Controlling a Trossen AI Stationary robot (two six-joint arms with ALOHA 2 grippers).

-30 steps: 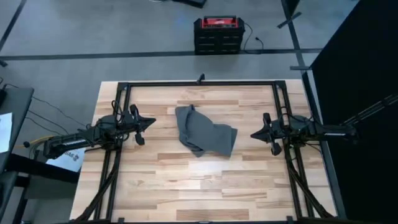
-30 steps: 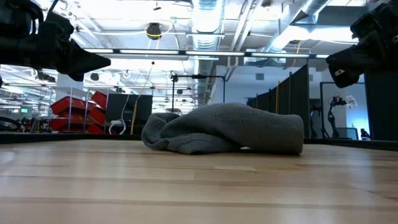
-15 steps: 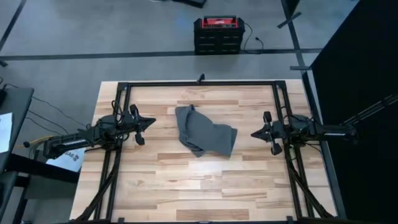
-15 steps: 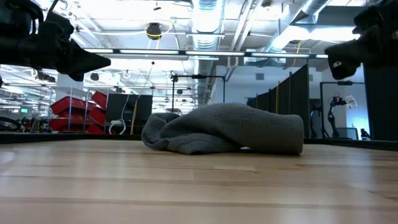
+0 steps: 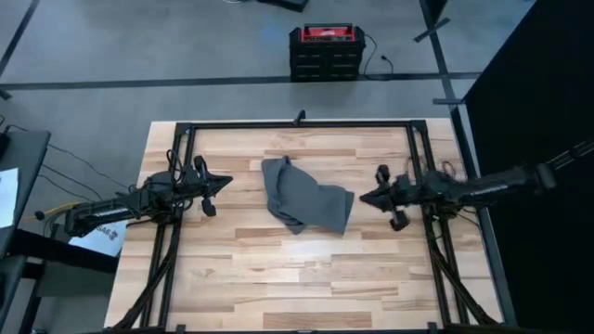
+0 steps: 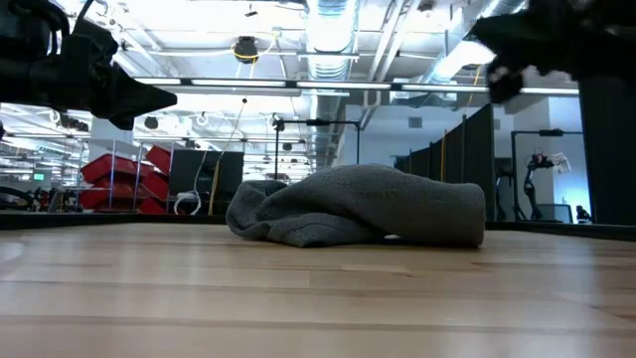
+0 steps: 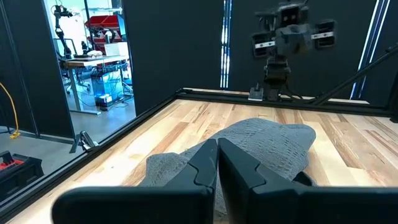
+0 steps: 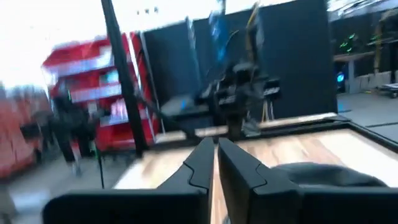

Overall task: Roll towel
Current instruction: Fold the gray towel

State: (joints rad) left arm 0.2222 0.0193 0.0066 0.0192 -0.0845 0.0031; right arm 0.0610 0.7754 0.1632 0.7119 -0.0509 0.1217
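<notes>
The dark grey towel (image 5: 306,206) lies in a crumpled heap on the wooden table's middle, its underside resting on the boards (image 6: 358,206). My left gripper (image 5: 227,183) hovers shut to the towel's left, above the table, pointing at it; the towel (image 7: 261,146) shows beyond its closed fingers. My right gripper (image 5: 362,197) hovers shut just off the towel's right edge, raised well above the table (image 6: 482,35), touching nothing; its wrist view is blurred.
A black metal frame (image 5: 297,123) runs around the table's far edge and sides. A red and black toolbox (image 5: 325,51) stands on the floor beyond the far edge. Bare wood (image 5: 306,278) lies between the towel and the near edge.
My right gripper has moved toward the table's left edge, up to the towel's right side, and has risen. It stays shut. The towel has not moved.
</notes>
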